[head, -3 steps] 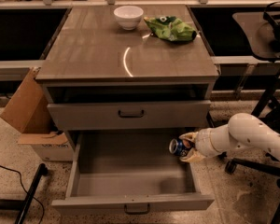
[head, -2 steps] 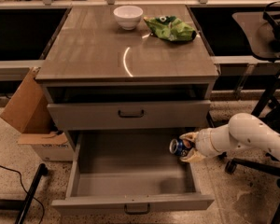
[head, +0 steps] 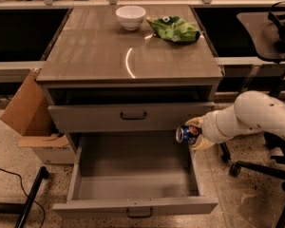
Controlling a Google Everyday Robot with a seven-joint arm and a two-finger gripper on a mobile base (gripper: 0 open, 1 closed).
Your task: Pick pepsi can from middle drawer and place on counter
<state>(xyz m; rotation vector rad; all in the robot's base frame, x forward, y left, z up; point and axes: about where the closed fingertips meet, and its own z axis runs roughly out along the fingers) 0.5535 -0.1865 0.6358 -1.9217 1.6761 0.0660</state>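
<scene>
the middle drawer (head: 133,175) stands pulled fully out, its low front panel with the dark bar handle (head: 139,213) nearest the camera. its grey tray lies bare from the front panel to the back wall, so the whole inside is free room. left of the drawer a black pole (head: 31,198) slants across the floor. behind that pole a cardboard box (head: 31,113) sits close to the drawer's left wall. right of the drawer, the wheeled foot of a chair (head: 237,167) stands near the arm.

above the drawer's right wall, toward its rear corner, the gripper (head: 193,133) reaches in from the right. its two fingers pinch the pepsi can (head: 184,134), one above and one below. the can lies on its side with a silver end turned left. it hangs clear of the tray floor, level with the bottom edge of the upper drawer (head: 130,117), which is closed just behind it.

above and behind the drawer, the counter (head: 109,51) spreads wide. its front and middle are open; a white bowl (head: 130,16) and a green snack bag (head: 173,28) sit near its far edge.

compared with a second ago, the can and gripper are higher: then the can sat low inside the drawer's right rear corner, now it is lifted to the wall's top. nothing else has shifted.
</scene>
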